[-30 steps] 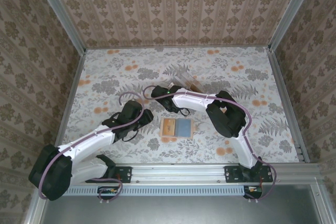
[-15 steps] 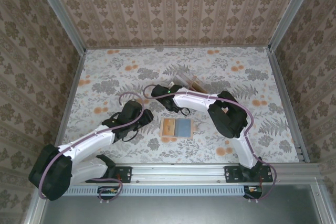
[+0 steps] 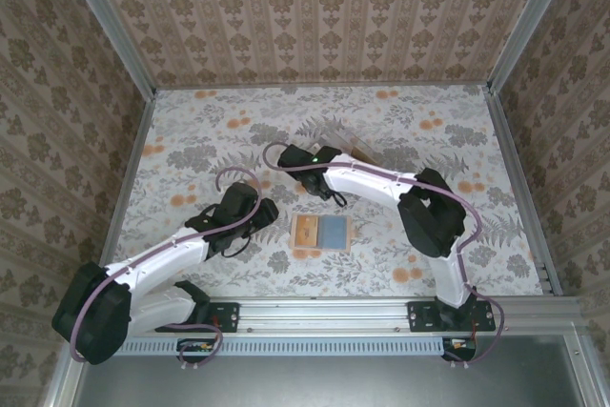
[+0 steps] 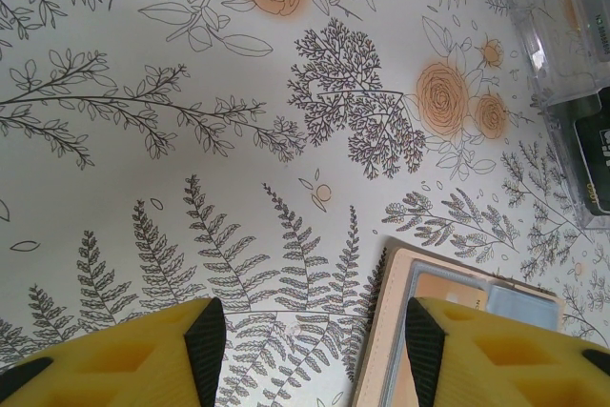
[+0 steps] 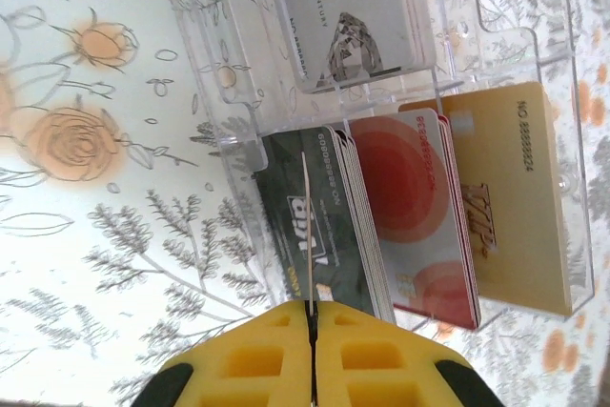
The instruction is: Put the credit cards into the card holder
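So the right gripper (image 5: 310, 316) is out past the card holder (image 3: 322, 233), on its far side, hanging over the clear tray (image 5: 229, 73) where the cards live. Its yellow fingers are pressed right together on a thin card (image 5: 306, 226) that the wrist camera catches edge-on. I honestly can't tell its colour, but it lines up over the dark green stack (image 5: 334, 235), with the red card (image 5: 410, 216) and the gold card (image 5: 515, 197) lying side by side next to it. Pinching by the short edge makes sense to me: the card comes up out of its slot like a blade and can go straight into a pocket the same way. The card holder itself lies flat and open on the table (image 4: 143, 169), on the near side of the tray, pockets facing up, so it's ready to receive. The left gripper (image 4: 315, 335) sits low just to the left of the holder, fingers spread wide and gripping nothing, one tip right by the holder's edge. My guess is it's parked there to pin or steady the holder once the card arrives, since a light pouch would probably skate.
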`<state>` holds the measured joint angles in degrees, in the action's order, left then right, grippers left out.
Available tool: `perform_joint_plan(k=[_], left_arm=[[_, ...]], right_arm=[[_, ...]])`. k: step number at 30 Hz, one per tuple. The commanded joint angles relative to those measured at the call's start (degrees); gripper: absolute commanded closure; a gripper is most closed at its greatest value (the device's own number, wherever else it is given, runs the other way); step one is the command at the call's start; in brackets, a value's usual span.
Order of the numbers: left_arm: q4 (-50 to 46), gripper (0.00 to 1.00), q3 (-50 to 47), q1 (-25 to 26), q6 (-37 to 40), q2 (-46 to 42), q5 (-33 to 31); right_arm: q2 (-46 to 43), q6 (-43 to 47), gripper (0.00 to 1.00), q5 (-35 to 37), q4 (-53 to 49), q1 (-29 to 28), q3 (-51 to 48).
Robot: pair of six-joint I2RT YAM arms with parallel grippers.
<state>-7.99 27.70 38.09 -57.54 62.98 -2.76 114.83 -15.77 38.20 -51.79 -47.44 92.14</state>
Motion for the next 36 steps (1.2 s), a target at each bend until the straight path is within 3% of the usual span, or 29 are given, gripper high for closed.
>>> perform_joint_plan(k=[1, 9, 16, 20, 36], left_arm=[[-0.5, 0.45, 0.3, -0.6, -0.8, -0.3, 1.0], [0.9, 0.45, 3.1, -0.6, 0.7, 1.7, 4.7], [4.3, 0.45, 6.3, -0.6, 1.3, 6.2, 10.4], [6.7, 0.45, 7.4, -0.6, 1.5, 8.1, 13.2], [32.3, 0.43, 10.9, -0.8, -3.9, 22.3, 35.0]], right_arm=[[-4.8, -5.0, 0.92, -4.0, -2.8, 0.3, -0.4], [-12.5, -17.1, 0.93, -12.3, -1.9, 1.8, -2.7], [-21.9, -30.0, 0.94, -20.8, 6.9, 5.3, -12.9], [-27.4, -35.8, 0.94, -29.1, 14.1, 8.0, -21.0], [-41.3, -39.6, 0.94, -57.9, 45.1, 16.3, -45.9]])
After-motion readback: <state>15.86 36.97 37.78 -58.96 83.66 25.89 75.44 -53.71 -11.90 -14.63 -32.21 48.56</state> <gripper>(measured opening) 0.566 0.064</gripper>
